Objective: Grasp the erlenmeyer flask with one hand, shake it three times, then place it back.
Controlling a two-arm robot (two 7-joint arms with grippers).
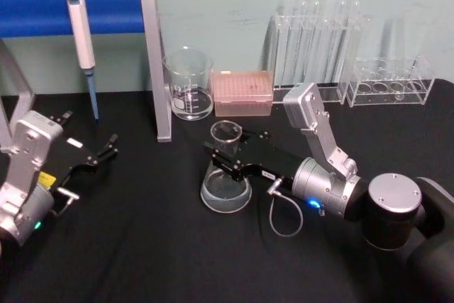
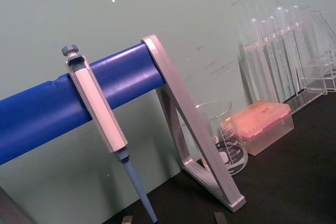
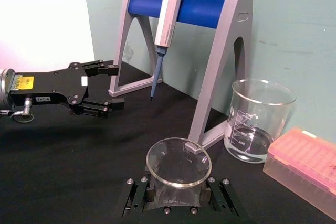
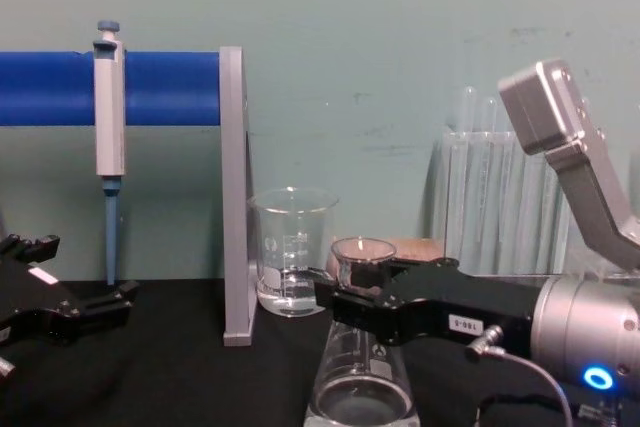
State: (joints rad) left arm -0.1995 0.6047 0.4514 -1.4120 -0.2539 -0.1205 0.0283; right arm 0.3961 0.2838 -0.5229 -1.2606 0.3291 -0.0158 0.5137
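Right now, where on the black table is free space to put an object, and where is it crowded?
Bare black table lies in front, between the idle left gripper and the clear glass conical flask that the right gripper grips at the neck. Crowded along the back: blue-barred pipette stand, cylindrical glass beaker, pink tip box, test-tube racks.

The erlenmeyer flask (image 1: 225, 175) is clear, glossy glass with white printed marks; the beaker (image 1: 189, 83) is the same smooth glass; the right end effector (image 1: 225, 155) is matt black, plastic or metal I cannot tell, on a brushed silver metal wrist (image 1: 323, 189); the left end effector (image 1: 108, 148) is matt black too; the desk (image 1: 142, 246) looks covered in dull black cloth; the stand (image 1: 154, 62) has satin grey metal legs and a glossy blue bar; the tip box (image 1: 243, 93) is translucent pink plastic; the test tube rack (image 1: 390, 84) is clear, probably acrylic.
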